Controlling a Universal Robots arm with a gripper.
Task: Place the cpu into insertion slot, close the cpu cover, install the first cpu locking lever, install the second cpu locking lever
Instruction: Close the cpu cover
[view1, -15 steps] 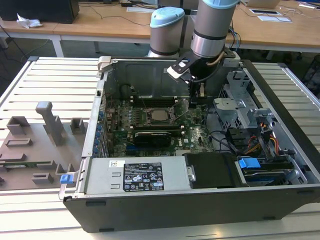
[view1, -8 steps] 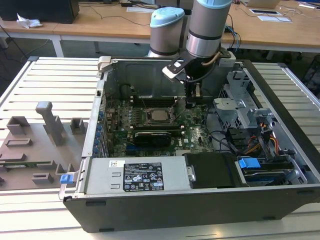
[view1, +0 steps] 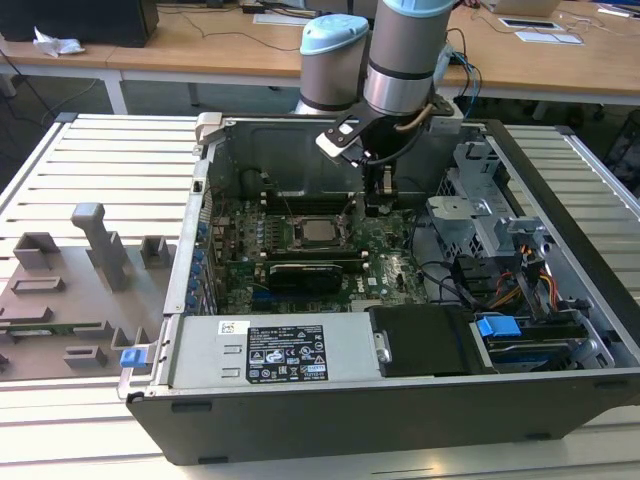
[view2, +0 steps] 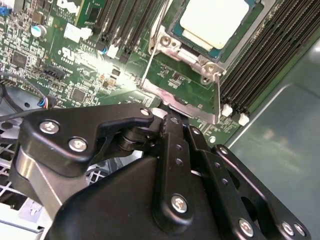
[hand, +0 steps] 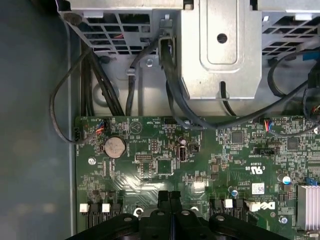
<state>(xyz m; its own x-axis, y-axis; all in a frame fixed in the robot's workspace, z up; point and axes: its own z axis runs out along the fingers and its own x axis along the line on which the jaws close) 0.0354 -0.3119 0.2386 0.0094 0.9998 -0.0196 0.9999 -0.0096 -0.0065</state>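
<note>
Gripper (view2: 162, 111), fingers closed on nothing, likely for pushing, hangs just beside the socket (view2: 172, 44) where the chip (view2: 215, 20) sits.

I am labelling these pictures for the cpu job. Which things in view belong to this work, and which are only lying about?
Belong to the job:
cpu
insertion slot around it
gripper

Lying about:
coin battery
memory slots
metal cage
grey blocks beside the case

Green circuit board (hand: 210, 165), silvery-grey chip (view2: 215, 20), silver frame (view2: 167, 42), black gripper (hand: 170, 197), grey case (view1: 290, 150), blue clip (view1: 498, 326), black cables (hand: 102, 80)
</note>
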